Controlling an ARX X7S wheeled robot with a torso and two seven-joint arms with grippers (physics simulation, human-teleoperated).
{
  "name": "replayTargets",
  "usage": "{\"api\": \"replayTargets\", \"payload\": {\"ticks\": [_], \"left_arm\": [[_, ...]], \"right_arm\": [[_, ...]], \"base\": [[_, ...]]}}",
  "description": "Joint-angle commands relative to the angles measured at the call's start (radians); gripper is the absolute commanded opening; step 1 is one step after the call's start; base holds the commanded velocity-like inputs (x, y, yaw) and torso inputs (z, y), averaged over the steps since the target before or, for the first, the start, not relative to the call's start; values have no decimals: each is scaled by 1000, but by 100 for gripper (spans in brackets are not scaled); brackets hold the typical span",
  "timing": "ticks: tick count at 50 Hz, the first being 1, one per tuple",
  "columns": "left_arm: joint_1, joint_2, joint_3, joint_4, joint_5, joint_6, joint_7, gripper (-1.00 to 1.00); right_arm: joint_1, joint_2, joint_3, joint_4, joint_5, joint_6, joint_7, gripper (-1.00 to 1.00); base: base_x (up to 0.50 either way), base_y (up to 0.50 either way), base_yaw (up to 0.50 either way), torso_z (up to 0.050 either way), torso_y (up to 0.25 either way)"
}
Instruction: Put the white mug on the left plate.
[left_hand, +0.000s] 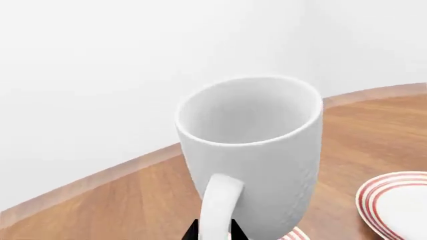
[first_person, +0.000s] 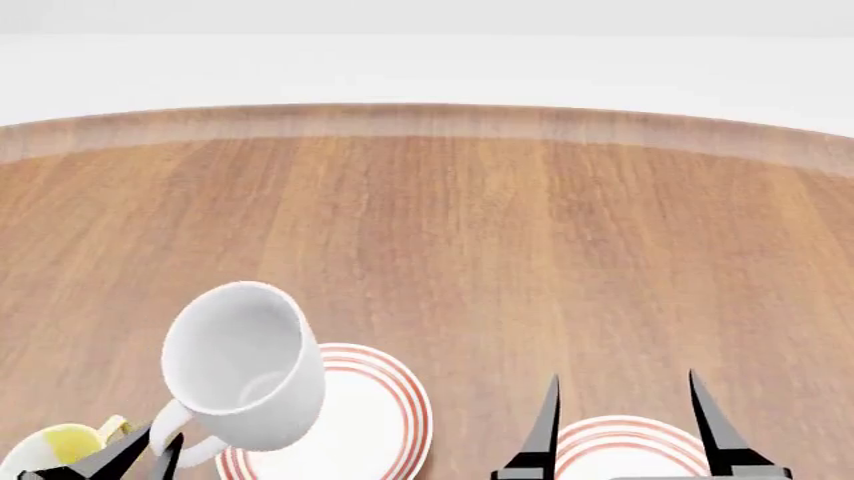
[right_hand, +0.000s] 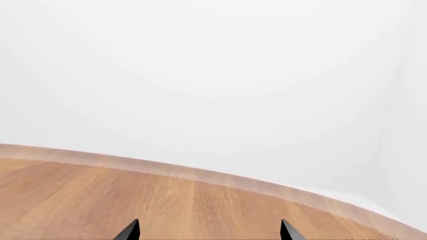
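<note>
The tall all-white mug (first_person: 247, 365) hangs above the table, over the left edge of the left plate (first_person: 380, 420), a white plate with red rings. My left gripper (first_person: 140, 455) is shut on the mug's loop handle (left_hand: 219, 207); in the left wrist view the mug (left_hand: 257, 150) fills the middle, black fingertips either side of the handle. A sliver of the left plate (left_hand: 293, 235) shows under the mug there. My right gripper (first_person: 621, 425) is open and empty above the right plate (first_person: 627, 450); its tips (right_hand: 208, 230) frame bare wood.
A smaller white mug with yellow inside (first_person: 60, 445) stands at the bottom left, beside my left gripper. The right plate also shows in the left wrist view (left_hand: 397, 207). The round wooden table (first_person: 467, 230) stretches ahead to its curved far edge.
</note>
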Motion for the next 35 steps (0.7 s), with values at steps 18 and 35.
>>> {"api": "replayTargets", "payload": {"ticks": [18, 35], "left_arm": [[-142, 62, 39, -160, -4, -51, 55, -100], [-162, 94, 60, -249, 1, -16, 88, -100]], "right_arm": [[4, 6, -5, 1, 7, -1, 8, 100], [3, 8, -11, 2, 6, 0, 15, 100]], "base": [[0, 0, 0, 0, 1], [0, 0, 0, 0, 0]]}}
